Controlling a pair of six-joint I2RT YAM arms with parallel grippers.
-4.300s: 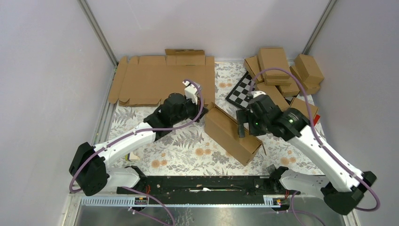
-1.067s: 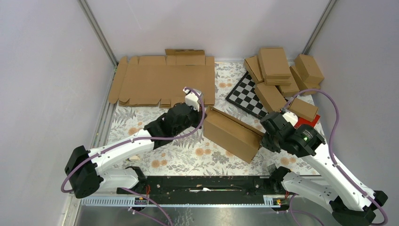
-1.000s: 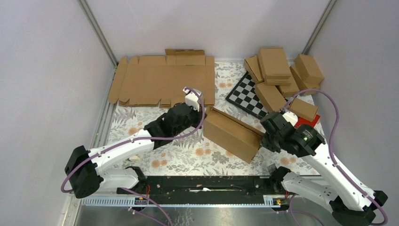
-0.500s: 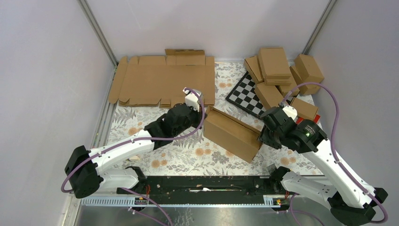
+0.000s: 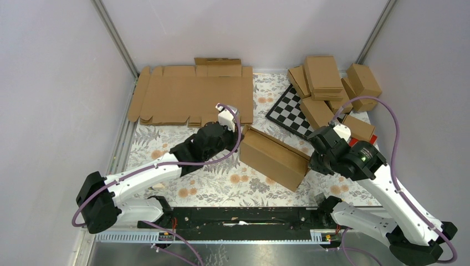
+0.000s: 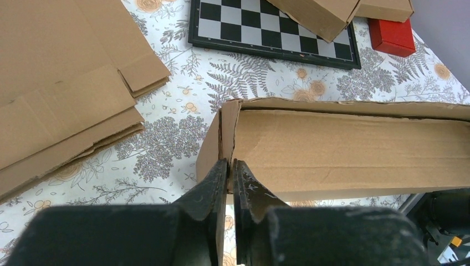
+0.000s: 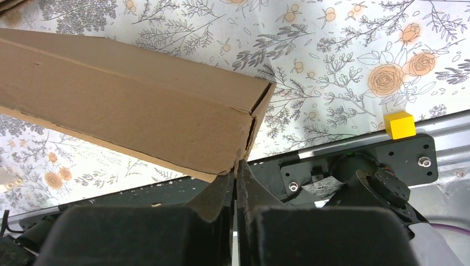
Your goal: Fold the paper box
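Observation:
The paper box (image 5: 274, 158) lies slantwise in the middle of the table as a long, open brown carton. My left gripper (image 5: 239, 139) is at its left end. In the left wrist view that gripper (image 6: 229, 162) is shut on the end wall's cardboard edge, and the box (image 6: 343, 155) stretches away to the right. My right gripper (image 5: 309, 159) is at the box's right end. In the right wrist view it (image 7: 236, 163) is shut, with the lower corner of the box (image 7: 127, 105) caught between its tips.
Flat cardboard blanks (image 5: 191, 97) lie at the back left. A checkerboard (image 5: 291, 113) and a pile of closed brown boxes (image 5: 327, 83) fill the back right, with a red block (image 6: 396, 39) nearby. A small yellow cube (image 7: 399, 124) sits by the black base rail (image 5: 238, 216).
My right gripper has moved from over the box to its right end and shut there. The left gripper and the box have hardly moved.

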